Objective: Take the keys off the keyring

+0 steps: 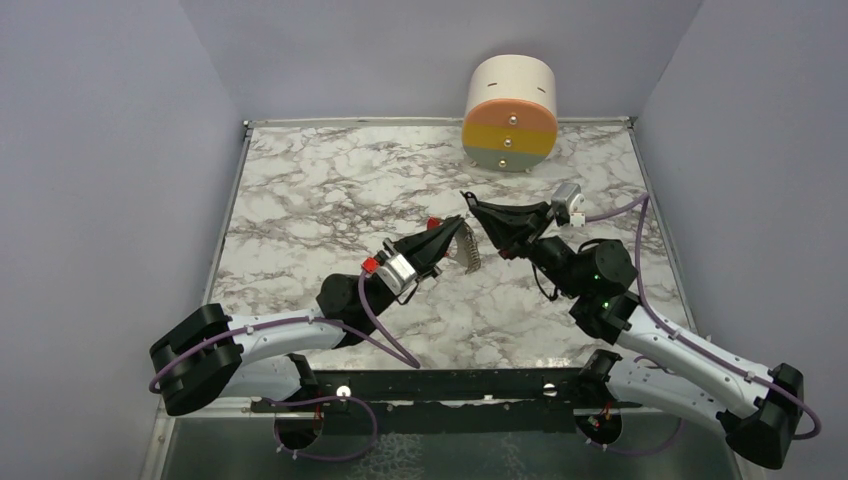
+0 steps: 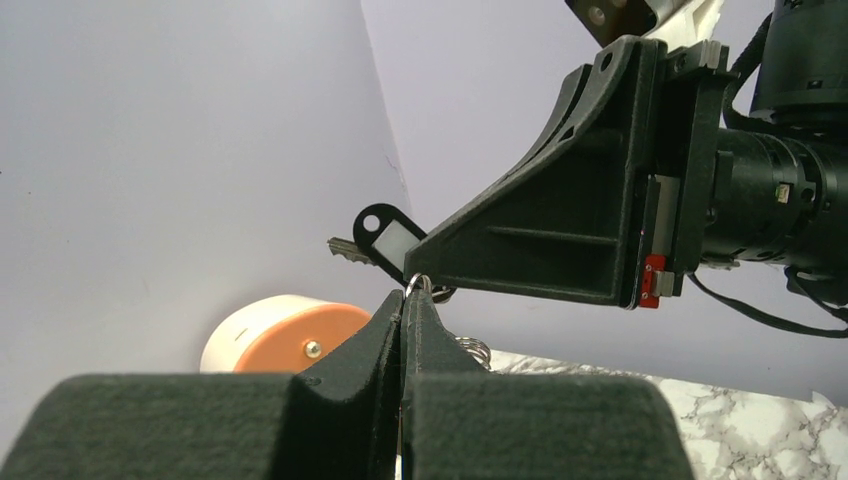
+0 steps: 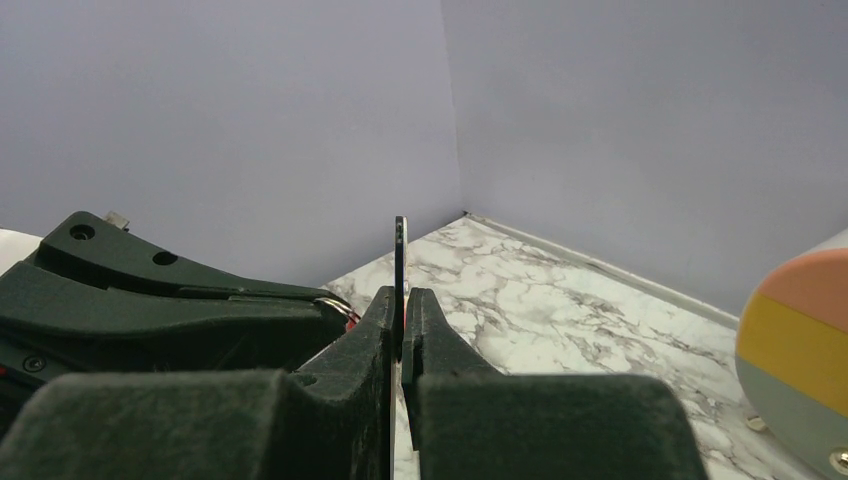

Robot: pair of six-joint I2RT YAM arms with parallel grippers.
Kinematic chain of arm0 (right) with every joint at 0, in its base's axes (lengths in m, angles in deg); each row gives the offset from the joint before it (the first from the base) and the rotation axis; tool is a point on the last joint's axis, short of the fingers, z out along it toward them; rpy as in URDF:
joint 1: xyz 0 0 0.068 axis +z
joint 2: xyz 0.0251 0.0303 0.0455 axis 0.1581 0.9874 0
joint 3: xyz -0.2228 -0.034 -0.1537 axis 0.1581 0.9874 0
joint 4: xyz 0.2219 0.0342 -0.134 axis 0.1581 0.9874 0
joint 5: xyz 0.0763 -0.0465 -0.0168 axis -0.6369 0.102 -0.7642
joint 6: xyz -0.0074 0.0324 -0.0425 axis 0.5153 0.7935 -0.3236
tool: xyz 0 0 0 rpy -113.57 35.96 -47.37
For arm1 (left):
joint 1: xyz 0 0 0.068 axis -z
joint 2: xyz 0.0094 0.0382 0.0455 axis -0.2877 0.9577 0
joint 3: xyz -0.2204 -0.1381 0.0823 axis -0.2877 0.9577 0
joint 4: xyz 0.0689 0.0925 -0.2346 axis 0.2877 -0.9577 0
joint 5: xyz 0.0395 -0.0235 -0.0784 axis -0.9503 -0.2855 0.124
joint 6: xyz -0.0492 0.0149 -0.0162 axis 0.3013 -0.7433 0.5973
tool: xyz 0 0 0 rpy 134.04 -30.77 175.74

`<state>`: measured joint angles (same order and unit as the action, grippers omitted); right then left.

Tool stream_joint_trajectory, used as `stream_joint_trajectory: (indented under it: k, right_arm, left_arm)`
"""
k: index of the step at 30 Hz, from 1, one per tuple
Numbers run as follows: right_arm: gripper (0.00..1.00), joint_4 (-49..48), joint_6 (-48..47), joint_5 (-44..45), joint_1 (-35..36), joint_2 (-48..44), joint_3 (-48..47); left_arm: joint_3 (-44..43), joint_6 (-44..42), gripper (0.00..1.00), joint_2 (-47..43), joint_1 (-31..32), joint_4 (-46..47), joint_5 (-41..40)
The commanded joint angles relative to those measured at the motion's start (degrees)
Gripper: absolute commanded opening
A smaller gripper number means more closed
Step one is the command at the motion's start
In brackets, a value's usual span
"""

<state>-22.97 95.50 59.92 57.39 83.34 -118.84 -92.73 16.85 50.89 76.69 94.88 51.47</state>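
Between my two pincer tips, up in the air over mid-table: the key tag, a small dark flat fob with a pale centre.
Same tag from my right wrist: seen edge-on it is a thin dark sliver standing upright out of the fingertips.
Grip on it: my right pincer is closed tight on the key tag's lower part, and its tip sits just above my left one.
Beside the tag: a grey toothed blade pokes out on the side away from my right pincer. How it joins on I cannot tell.
Under my left tip: the keys hang clear of the marble. The silvery strip dangles just below the fingertips.
Against my left finger: the red piece lies on the upper side, near the tip.
Other grip: my left pincer has its fingers pressed together, nipping a thin wire loop at the very tips.
Just past that finger: a few silvery coils, partly hidden.
Underneath: the table, white marble with grey veins, with both my arms reaching in from its near edge.
Far edge: a cream drum lies on its side, well apart from my pincers. Its round face is banded orange, yellow and grey-green, with a small knob on each band.
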Motion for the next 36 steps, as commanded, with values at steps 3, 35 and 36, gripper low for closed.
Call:
stream_joint_trajectory:
  k: [3, 35, 36]
  right_arm:
    - [0.01, 2.4, 1.4, -1.9, -0.7, 2.3, 0.2]
    - [0.14, 14.6, -10.8, -4.3, -0.7, -1.1, -10.9]
    - [0.17, 15.0, -10.6, -6.1, -0.8, -0.7, -11.1]
  left_arm:
    - [-2.0, -0.8, 0.0, -0.8, -0.2, 8.9, -0.9]
    - [-1.5, -0.9, 0.0, -4.1, -0.3, 3.4, 1.7]
    - [-1.6, -0.8, 0.0, -4.1, -0.3, 3.0, 1.9]
